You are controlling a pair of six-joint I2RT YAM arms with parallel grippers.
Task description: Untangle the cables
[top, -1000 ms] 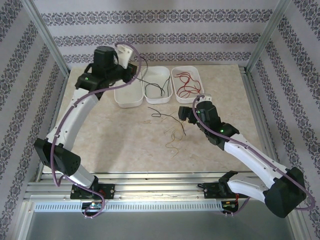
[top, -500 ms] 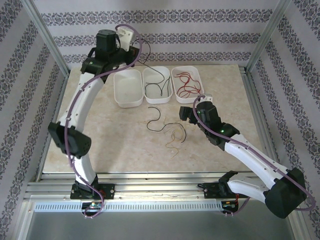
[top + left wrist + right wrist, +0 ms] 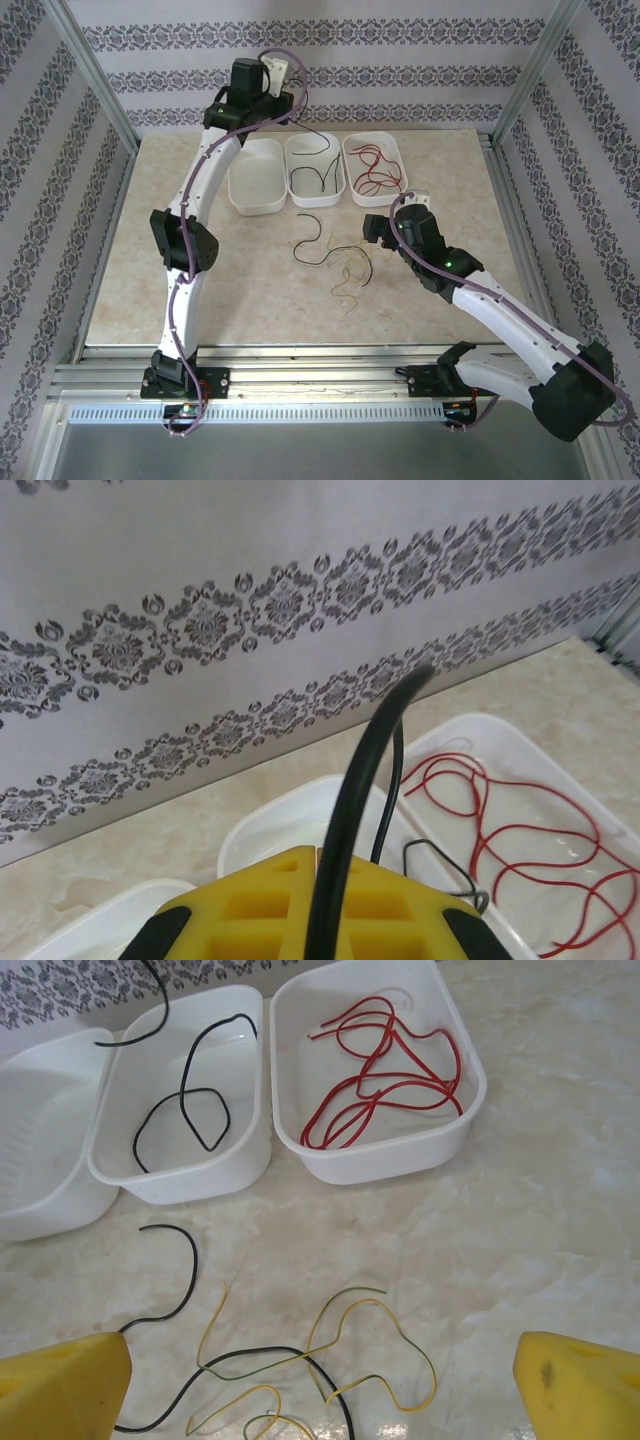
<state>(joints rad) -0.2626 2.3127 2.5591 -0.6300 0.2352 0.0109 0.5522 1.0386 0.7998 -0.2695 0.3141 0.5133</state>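
Item: black cable (image 3: pixel 345 800), clamped in my left claw (image 3: pixel 285 80), lowered back and rightward over the past second to dangle above the middle tray (image 3: pixel 316 203); my right claw (image 3: pixel 320 1390), spread wide, hovers over yellow-green cables (image 3: pixel 365 1301) tangled on the desk (image 3: pixel 250 280), so I judge drop-off imminent.

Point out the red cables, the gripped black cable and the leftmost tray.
red cables (image 3: pixel 380 1082): right wrist view, middle of the bunch.
black cable (image 3: pixel 345 810): left wrist view, lower stretch.
leftmost tray (image 3: pixel 257 177): top view, bare floor.
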